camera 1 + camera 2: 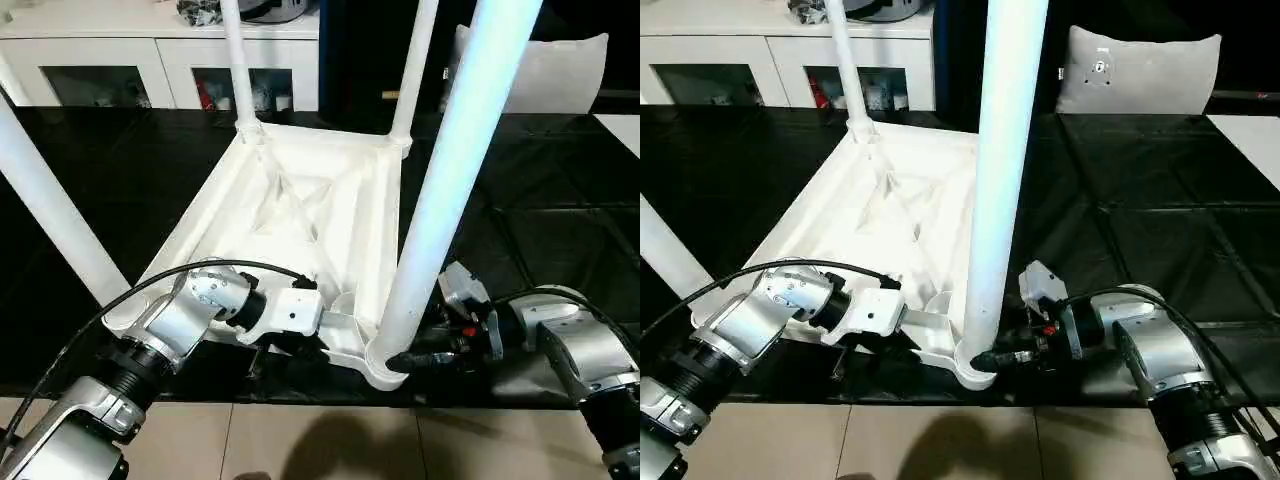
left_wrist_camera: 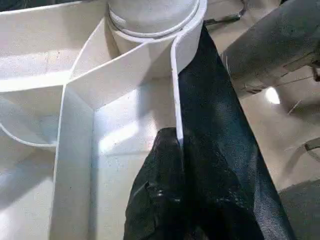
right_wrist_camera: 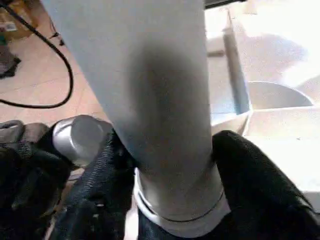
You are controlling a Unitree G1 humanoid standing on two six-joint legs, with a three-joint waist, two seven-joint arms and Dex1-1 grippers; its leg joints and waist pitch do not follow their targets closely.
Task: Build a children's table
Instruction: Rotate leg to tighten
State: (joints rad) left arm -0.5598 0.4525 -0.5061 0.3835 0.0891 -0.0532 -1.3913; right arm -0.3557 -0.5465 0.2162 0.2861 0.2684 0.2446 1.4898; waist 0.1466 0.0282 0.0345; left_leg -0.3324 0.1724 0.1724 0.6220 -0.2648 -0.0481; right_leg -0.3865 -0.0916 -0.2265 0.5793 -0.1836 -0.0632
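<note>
The table top (image 1: 300,215) lay upside down in the middle of the frame on a black mat (image 1: 560,230), ribbed underside up, with all four legs standing in its corner sockets. The near right leg (image 1: 440,200) rose through the centre right of the frame from the socket at the lower centre.

The right gripper (image 3: 170,185) was clamped around the base of that leg, one black finger on each side just above the socket collar. The left gripper (image 2: 175,190) was pinched shut on the thin near rim of the table top, beside the same socket.

The main risk seemed to be the leg not being fully seated: a sideways pull from the right gripper could tilt it in the socket or work it loose. A hard twist could also drag the whole top across the mat, since only a thin rim pinch held it, and that pinch could slip off.

Room was tight at the bottom of the frame, where the near corner of the top sat at the mat's edge next to the tiled floor (image 1: 330,440). The left arm's cable (image 1: 150,290) looped over the near left corner and could snag. To the right the mat lay open. A white cabinet (image 1: 160,60) and a pillow (image 1: 1137,68) stood well apart along the top of the frame.
</note>
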